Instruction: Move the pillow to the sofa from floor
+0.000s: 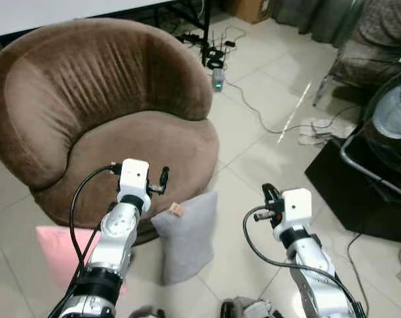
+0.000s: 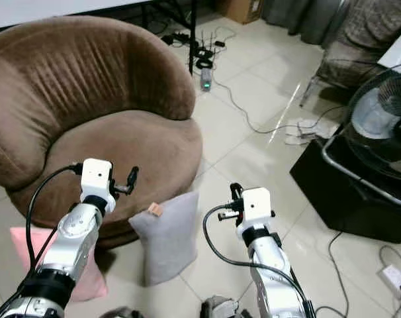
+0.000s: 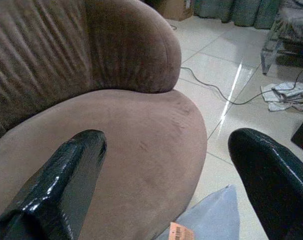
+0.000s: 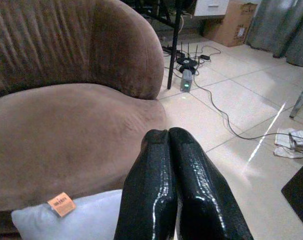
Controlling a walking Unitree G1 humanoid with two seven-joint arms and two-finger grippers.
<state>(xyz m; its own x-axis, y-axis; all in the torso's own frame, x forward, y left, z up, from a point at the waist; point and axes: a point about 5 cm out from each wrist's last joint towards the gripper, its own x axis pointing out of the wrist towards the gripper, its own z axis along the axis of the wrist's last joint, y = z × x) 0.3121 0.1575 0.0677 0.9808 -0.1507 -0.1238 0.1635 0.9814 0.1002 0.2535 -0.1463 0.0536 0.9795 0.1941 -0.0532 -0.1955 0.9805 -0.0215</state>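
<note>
Two tools raised over the grey fabric pillow (image 1: 187, 238), neither on it yet.

Left tool (image 3: 166, 185) has its fingers spread wide; right tool (image 4: 170, 185) has its fingers pressed together. My plan: bring the left tool down over the pillow's top edge near the orange tag (image 1: 177, 209), pinch a good fold of fabric, then lift onto the seat of the round brown velvet sofa (image 1: 121, 106). Pillow stands upright on the tiled floor (image 1: 253, 139), leaning against the sofa front; it looks soft, plump and wrinkle-free.

Glossy pale tiled floor (image 1: 253, 132), trailing cables (image 1: 253, 109), black fan (image 1: 386, 132).
</note>
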